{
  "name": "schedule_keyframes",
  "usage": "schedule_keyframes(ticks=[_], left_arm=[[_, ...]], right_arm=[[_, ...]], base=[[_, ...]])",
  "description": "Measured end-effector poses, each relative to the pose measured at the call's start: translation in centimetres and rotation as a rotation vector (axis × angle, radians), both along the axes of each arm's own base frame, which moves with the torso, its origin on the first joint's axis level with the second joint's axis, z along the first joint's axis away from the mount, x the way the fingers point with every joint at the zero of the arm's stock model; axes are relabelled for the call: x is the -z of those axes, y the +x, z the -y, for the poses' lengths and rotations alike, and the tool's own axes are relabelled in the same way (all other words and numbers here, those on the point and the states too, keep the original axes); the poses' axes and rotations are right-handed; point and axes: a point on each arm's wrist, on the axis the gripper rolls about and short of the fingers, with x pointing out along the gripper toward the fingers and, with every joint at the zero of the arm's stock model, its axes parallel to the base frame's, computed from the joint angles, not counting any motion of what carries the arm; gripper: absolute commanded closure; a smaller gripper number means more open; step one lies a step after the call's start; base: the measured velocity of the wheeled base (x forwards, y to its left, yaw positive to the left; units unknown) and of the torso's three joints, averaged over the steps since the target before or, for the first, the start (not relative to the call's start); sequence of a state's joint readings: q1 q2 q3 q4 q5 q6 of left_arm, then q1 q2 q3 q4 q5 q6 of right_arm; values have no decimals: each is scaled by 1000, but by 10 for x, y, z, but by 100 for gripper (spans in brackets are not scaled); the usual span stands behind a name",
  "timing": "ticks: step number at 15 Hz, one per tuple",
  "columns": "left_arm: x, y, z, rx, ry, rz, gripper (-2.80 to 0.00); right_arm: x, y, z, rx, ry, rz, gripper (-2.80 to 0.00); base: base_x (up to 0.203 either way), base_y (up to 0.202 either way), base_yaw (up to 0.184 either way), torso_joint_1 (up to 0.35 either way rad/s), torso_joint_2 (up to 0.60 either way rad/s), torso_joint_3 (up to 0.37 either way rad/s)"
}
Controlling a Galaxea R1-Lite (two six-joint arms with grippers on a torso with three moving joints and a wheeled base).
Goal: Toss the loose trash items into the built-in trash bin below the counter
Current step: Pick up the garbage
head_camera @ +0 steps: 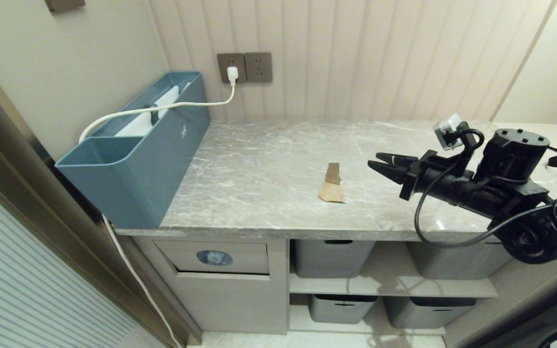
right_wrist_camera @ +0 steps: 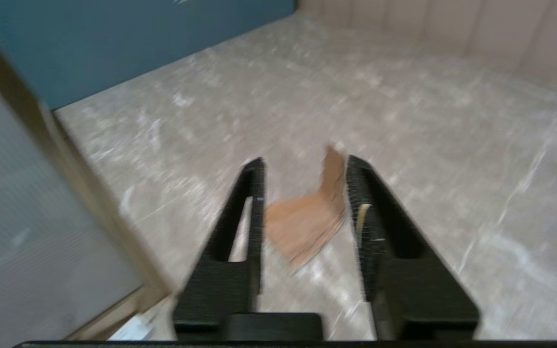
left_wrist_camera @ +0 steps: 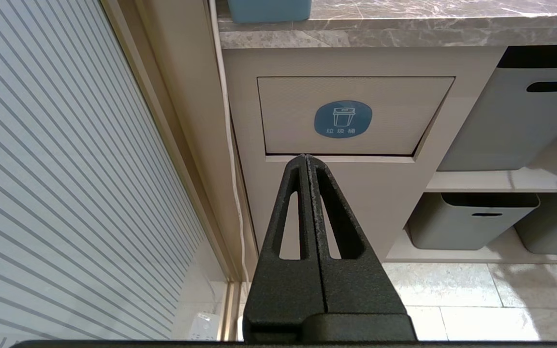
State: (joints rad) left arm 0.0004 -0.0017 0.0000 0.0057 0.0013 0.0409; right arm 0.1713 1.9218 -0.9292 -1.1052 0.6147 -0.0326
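Observation:
One tan-brown torn cardboard scrap [head_camera: 331,186] lies near the middle of the grey marble counter [head_camera: 269,159]. My right gripper [head_camera: 374,160] hovers over the counter just right of the scrap, apart from it, pointing toward it with its fingers open and empty. In the right wrist view the scrap [right_wrist_camera: 307,222] shows on the stone beyond the gap between the spread fingers of the right gripper [right_wrist_camera: 305,162]. The built-in trash bin [head_camera: 213,257], with its flap closed, sits under the counter's left end. My left gripper [left_wrist_camera: 305,157] is shut and empty, low in front of the bin flap [left_wrist_camera: 351,92].
A long blue plastic box [head_camera: 138,154] stands on the counter's left end against the wall, with a white cable [head_camera: 186,105] running to a wall socket. Grey storage tubs [head_camera: 331,256] fill the shelves right of the bin. A striped panel [head_camera: 17,290] borders the left side.

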Motion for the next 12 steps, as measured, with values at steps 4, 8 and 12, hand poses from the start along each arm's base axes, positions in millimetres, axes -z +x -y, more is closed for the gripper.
schedule_keyframes(ticks=[4,8,12], left_arm=[[0,0,0,0,0,0,0],[0,0,0,0,0,-1,0],[0,0,0,0,0,-1,0]], right_arm=[[8,36,-6,69,-33,104,-280],[18,54,-19,49,-37,119,-280],[26,66,-44,3,-37,115,-280]], base=[[0,0,0,0,0,0],[0,0,0,0,0,0],[0,0,0,0,0,0]])
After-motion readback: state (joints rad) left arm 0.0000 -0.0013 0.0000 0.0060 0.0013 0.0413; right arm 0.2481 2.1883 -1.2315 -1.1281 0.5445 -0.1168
